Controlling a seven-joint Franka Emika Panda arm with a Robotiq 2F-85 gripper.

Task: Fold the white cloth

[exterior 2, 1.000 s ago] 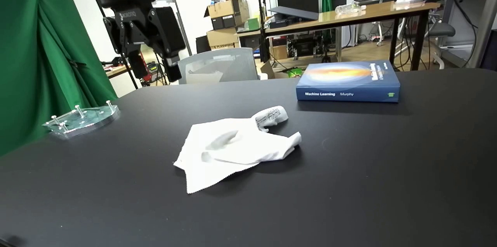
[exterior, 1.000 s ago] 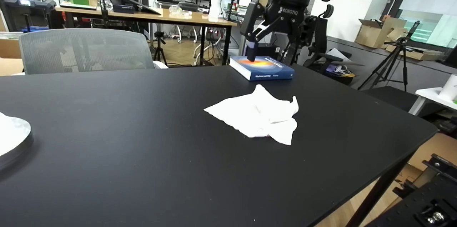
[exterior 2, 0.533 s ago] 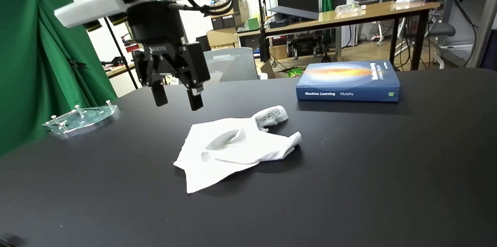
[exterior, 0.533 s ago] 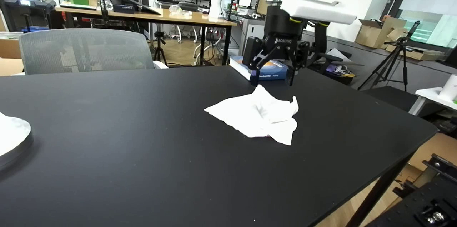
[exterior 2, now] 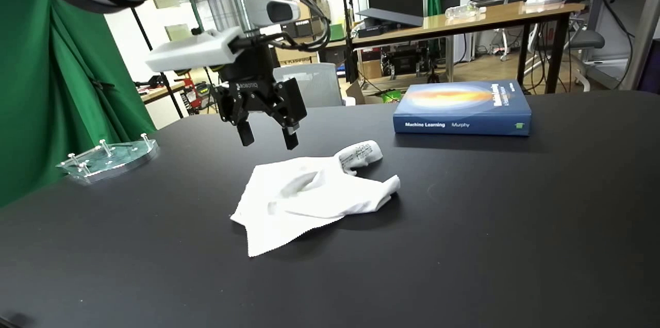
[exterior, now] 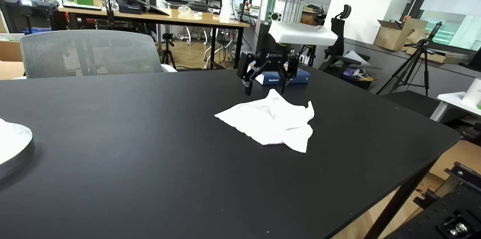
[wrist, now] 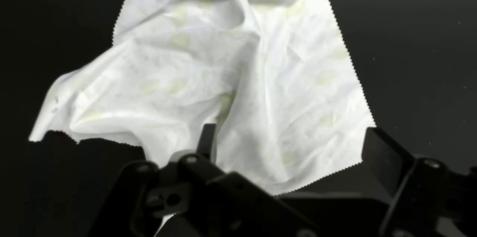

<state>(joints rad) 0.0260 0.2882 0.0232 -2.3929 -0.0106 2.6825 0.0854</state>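
Note:
A crumpled white cloth lies on the black table, also visible in an exterior view. It has raised folds and a rolled corner with dark print. In the wrist view the cloth shows faint yellowish spots, zigzag edges and a pink patch with a small green mark. My gripper is open and empty, pointing down above the table by the cloth's edge; it also shows in an exterior view. In the wrist view the spread fingers frame the cloth's lower right part, with nothing between them held.
A thick blue book lies on the table, partly behind my gripper in an exterior view. A clear plate with upright bolts lies near the table edge. A grey mesh chair stands behind the table.
My gripper has come down and moved over toward the cloth, turning from tilted to pointing nearly straight down. It stays open. The cloth and the book have not moved.

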